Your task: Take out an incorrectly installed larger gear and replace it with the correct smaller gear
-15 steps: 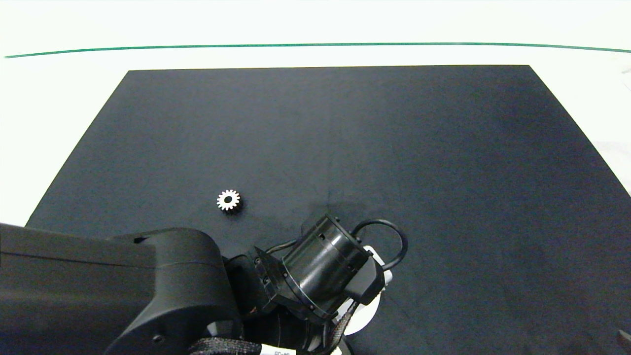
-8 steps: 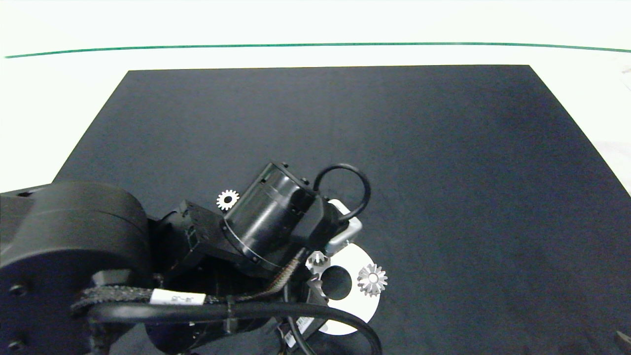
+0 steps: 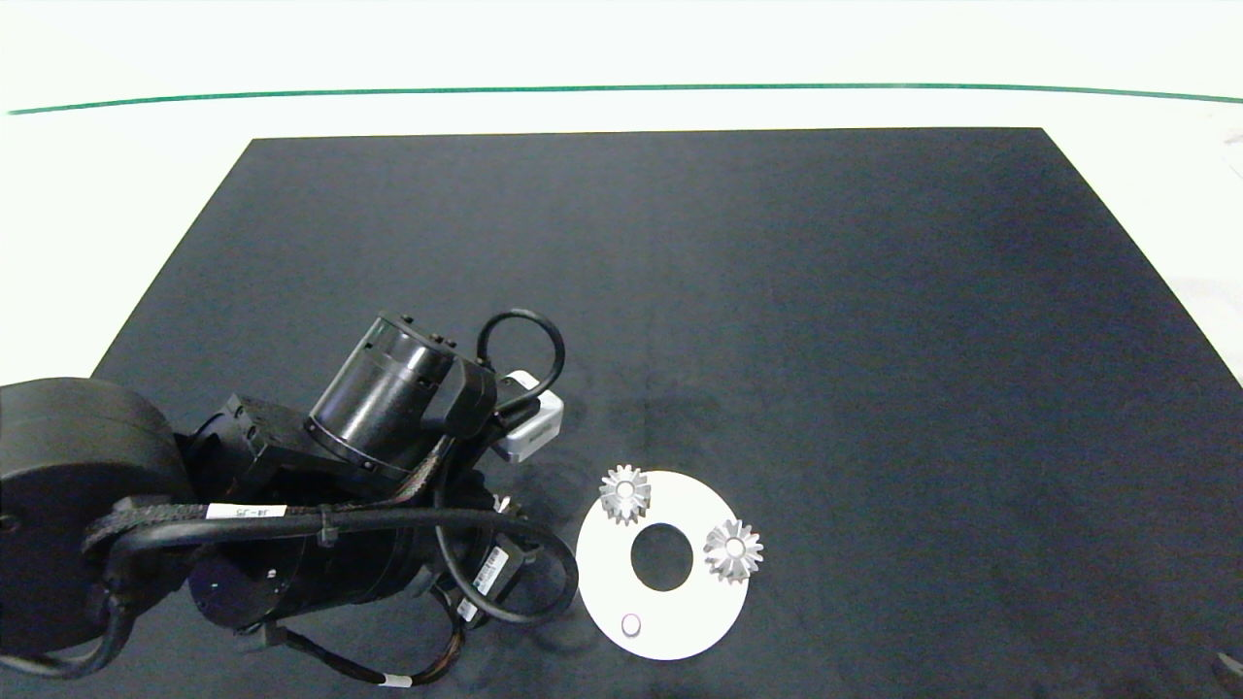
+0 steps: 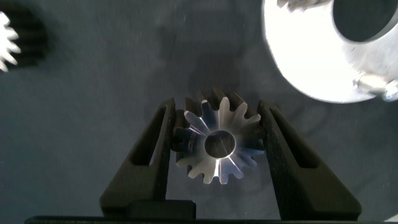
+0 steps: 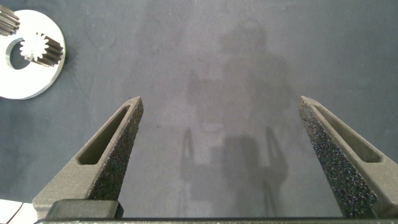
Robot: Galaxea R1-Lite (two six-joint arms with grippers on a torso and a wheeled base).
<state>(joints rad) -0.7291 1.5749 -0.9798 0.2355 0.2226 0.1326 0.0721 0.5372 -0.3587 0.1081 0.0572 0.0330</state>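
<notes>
In the left wrist view my left gripper (image 4: 216,109) is shut on the larger gear (image 4: 217,144), a silver star-like gear with long pointed teeth, held between the two fingers above the black mat. The smaller gear (image 4: 6,40) shows at the edge of that view, lying on the mat; in the head view the left arm (image 3: 388,408) hides it. The white round plate (image 3: 680,621) lies just right of that arm, with two silver pointed-tooth gears (image 3: 624,493) (image 3: 733,550) and a bare peg (image 3: 631,624) on it. My right gripper (image 5: 221,106) hangs open over bare mat.
The black mat (image 3: 825,291) covers most of the white table, with open room at its middle, back and right. The plate (image 5: 31,56) also shows far off in the right wrist view. A green line runs along the far table edge.
The left arm has swung left and away from the plate, uncovering the plate and its two gears. It now covers the smaller gear in the head view.
</notes>
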